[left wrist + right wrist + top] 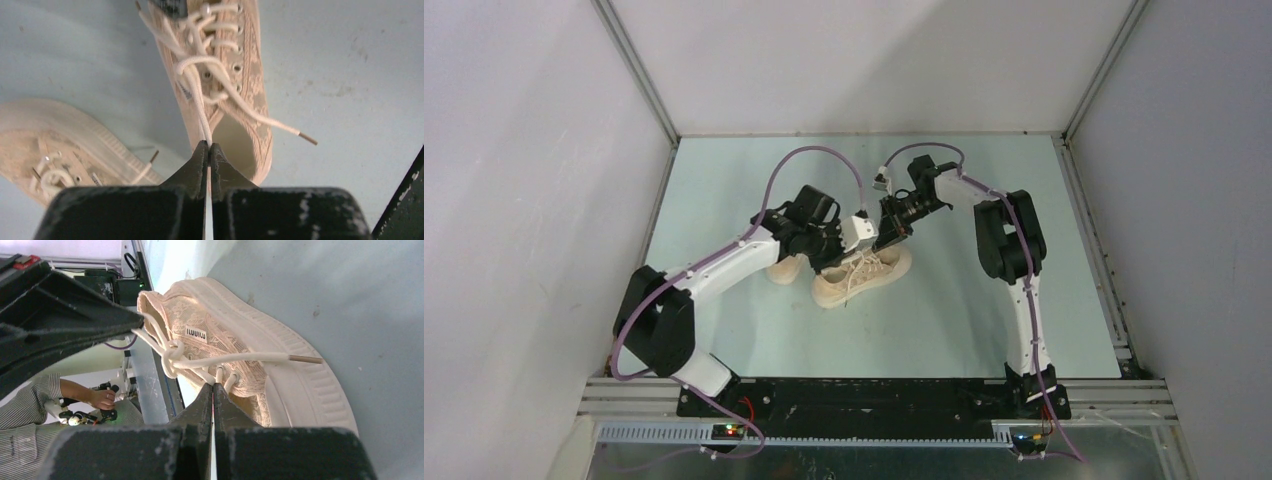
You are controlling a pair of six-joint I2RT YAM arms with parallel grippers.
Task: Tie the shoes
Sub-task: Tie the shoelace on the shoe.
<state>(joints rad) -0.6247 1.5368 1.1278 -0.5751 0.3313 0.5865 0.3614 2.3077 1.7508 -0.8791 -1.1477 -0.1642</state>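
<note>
The left pincer and right pincer each pinch shut on a lace of the shoe at the middle of the table, a first knot formed but no bow yet, while the second shoe, nearer the table's left edge, apparently awaits tying.

The shoes are cream-beige with a faint woven pattern; their laces are off-white with brown tips; the ribbed soles are paler cream. The table is pale blue-green.
</note>
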